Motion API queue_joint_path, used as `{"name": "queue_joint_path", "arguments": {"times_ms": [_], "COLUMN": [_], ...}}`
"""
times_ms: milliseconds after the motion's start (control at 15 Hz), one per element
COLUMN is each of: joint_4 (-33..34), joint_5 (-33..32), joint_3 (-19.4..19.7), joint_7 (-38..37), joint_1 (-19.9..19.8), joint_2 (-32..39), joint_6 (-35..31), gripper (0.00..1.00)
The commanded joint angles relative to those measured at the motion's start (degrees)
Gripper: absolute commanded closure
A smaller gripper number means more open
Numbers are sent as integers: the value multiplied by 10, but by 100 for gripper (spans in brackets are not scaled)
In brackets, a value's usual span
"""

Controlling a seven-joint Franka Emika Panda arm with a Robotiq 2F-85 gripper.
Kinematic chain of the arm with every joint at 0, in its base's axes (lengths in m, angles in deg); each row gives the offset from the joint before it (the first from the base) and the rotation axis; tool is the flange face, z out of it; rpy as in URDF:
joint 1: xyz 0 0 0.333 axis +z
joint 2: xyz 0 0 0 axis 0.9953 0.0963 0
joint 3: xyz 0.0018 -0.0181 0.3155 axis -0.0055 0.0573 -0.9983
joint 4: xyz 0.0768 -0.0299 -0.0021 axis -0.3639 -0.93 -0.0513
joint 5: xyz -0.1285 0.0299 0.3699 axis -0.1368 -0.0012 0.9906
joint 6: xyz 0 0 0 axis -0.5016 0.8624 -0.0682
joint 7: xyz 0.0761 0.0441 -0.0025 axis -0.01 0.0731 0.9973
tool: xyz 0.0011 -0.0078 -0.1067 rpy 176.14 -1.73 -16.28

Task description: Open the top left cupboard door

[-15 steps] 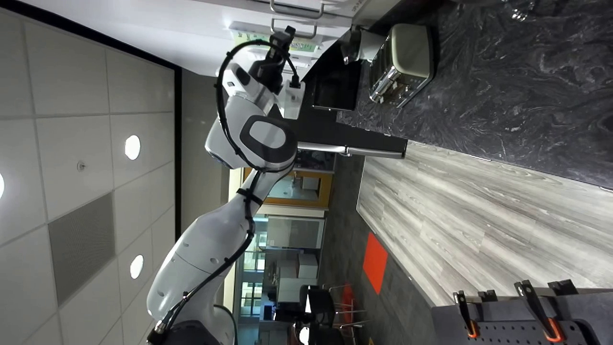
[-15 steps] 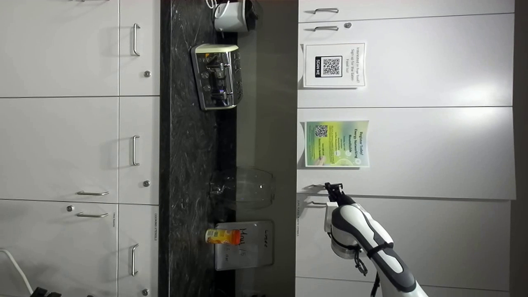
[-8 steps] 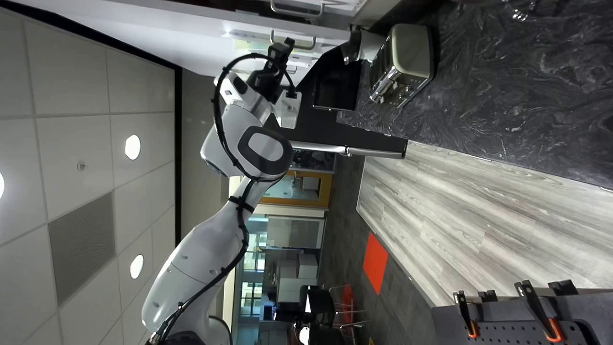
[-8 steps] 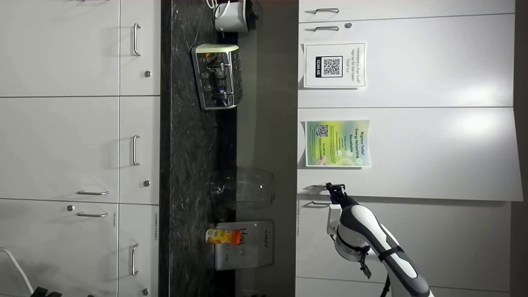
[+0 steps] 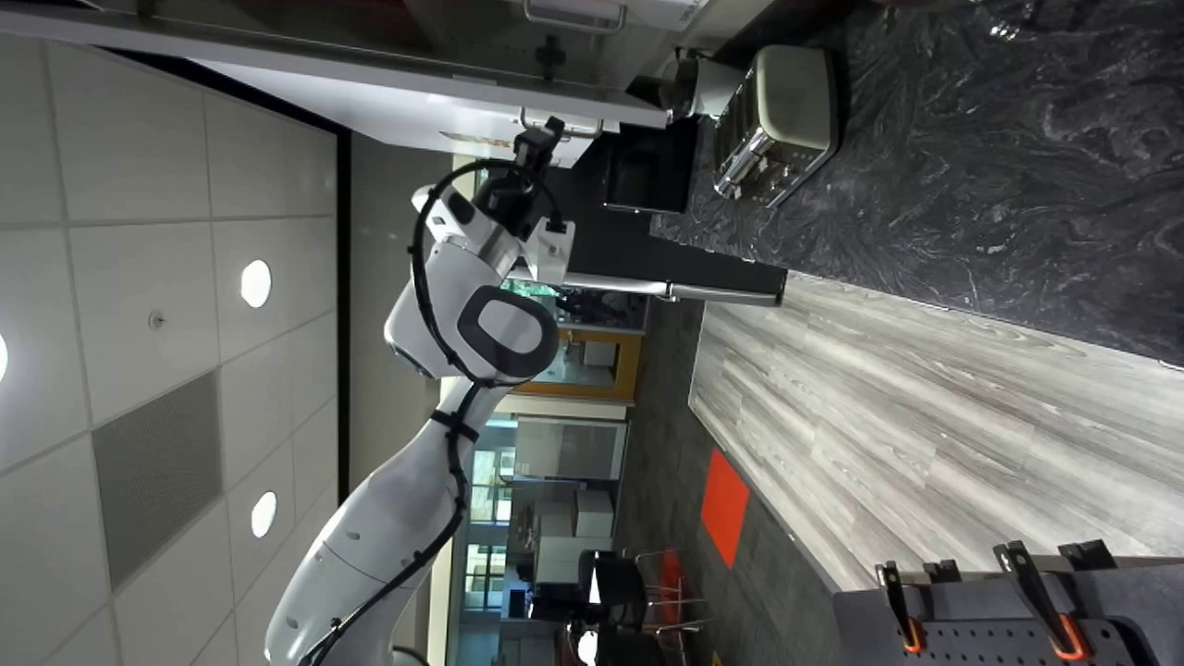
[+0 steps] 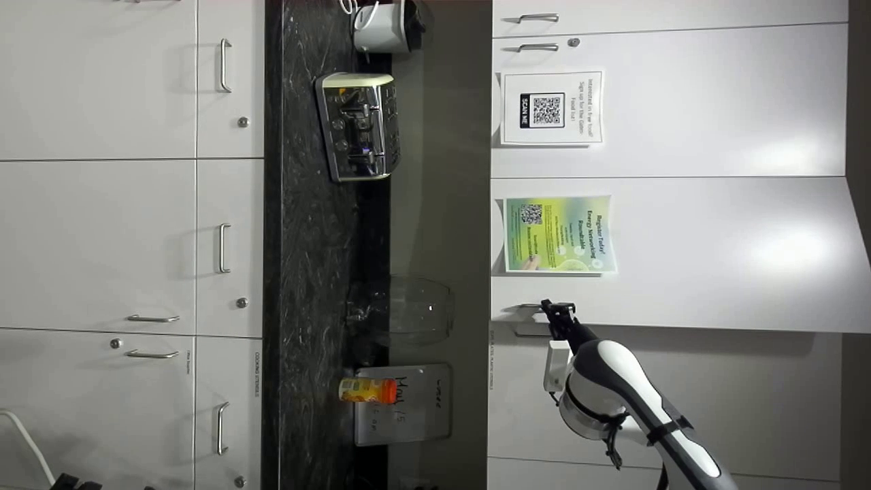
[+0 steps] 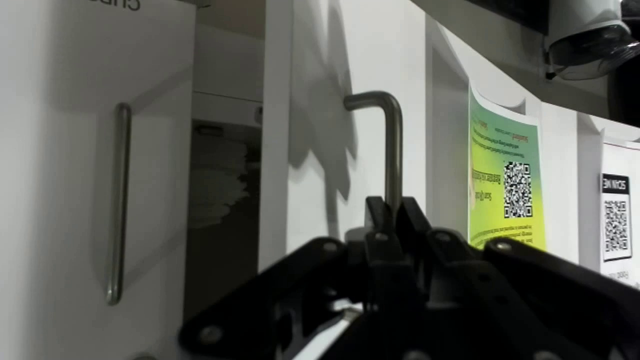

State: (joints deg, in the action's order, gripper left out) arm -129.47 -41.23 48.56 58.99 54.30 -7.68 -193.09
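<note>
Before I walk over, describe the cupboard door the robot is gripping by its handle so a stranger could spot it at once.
Above the long black marbled countertop, find the wide, flat, off-white cupboard door bearing a green-and-yellow paper poster. Unlike the shut doors beside it, it stands partly open, the black gripper closed on its silver metal bar handle.

Wrist view: pincer (image 7: 393,209) hides part of the handle (image 7: 394,145) from us | label (image 7: 114,4) cropped by top edge | in an exterior view, we see the cupboard door (image 6: 694,252) clipped
</note>
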Motion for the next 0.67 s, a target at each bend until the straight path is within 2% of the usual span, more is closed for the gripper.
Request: {"name": "queue_joint_path", "arguments": {"times_ms": [0, 67, 200, 267, 533, 600], "joint_4": [-48, -64, -89, -102, -140, -147], "joint_5": [32, -36, -57, -18, -28, -36], "joint_3": [-8, 51, 74, 67, 107, 113], "joint_7": [32, -30, -46, -11, -11, -9], "joint_1": [70, 129, 165, 175, 260, 266], "joint_2": [-25, -36, -54, -65, -90, -88], "joint_6": [9, 6, 1, -3, -22, -40], "gripper": [98, 98, 98, 98, 98, 90]}}
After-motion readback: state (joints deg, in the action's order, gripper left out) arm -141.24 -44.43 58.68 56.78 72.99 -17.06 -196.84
